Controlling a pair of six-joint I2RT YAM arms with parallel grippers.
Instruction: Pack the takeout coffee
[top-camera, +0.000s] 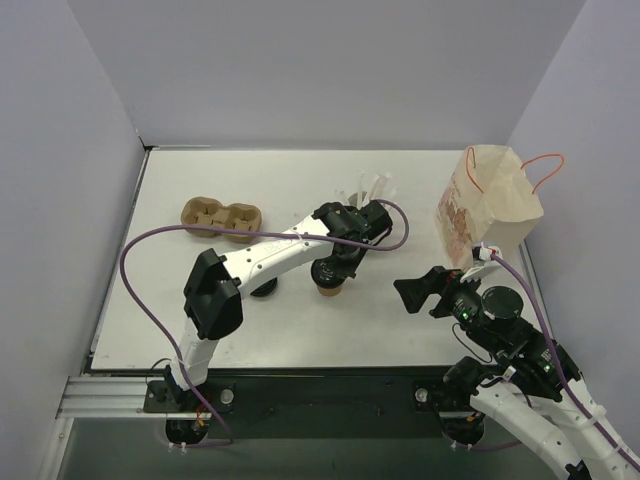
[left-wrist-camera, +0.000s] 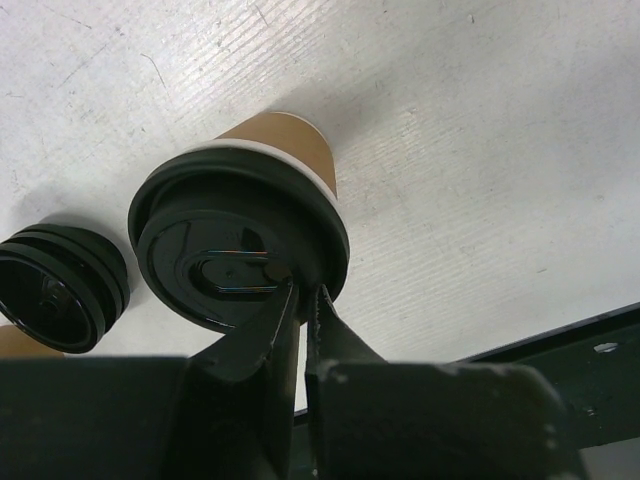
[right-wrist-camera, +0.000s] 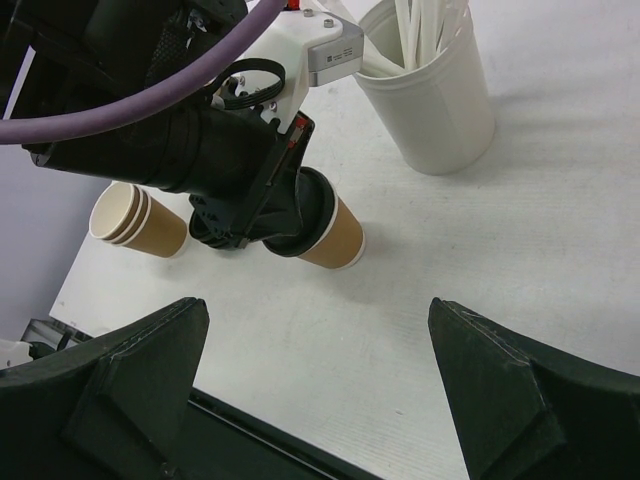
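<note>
Coffee: small brown kraft-paper cup with round black plastic lid (top-camera: 330, 289) (left-wrist-camera: 286, 141) (right-wrist-camera: 338, 233), upright mid-way across white table (top-camera: 300, 180).
Left gripper (left-wrist-camera: 305, 291): jaws narrow at lid's rim; grip cannot be told.
Right gripper (right-wrist-camera: 320, 400): jaws wide, empty.

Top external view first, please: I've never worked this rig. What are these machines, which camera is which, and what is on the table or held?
Two robot arms are bolted at the near edge of the table. The top view looks down from behind them; each other picture comes from a camera on one wrist. The left gripper, nearly shut, has its tips at the rim of the takeout coffee; whether it pinches anything is unclear. The right gripper stands wide open, holding nothing. Also there: a paper bag, a pulp cup carrier, a white tub of sticks, stacked lidless cups, loose black lids.
</note>
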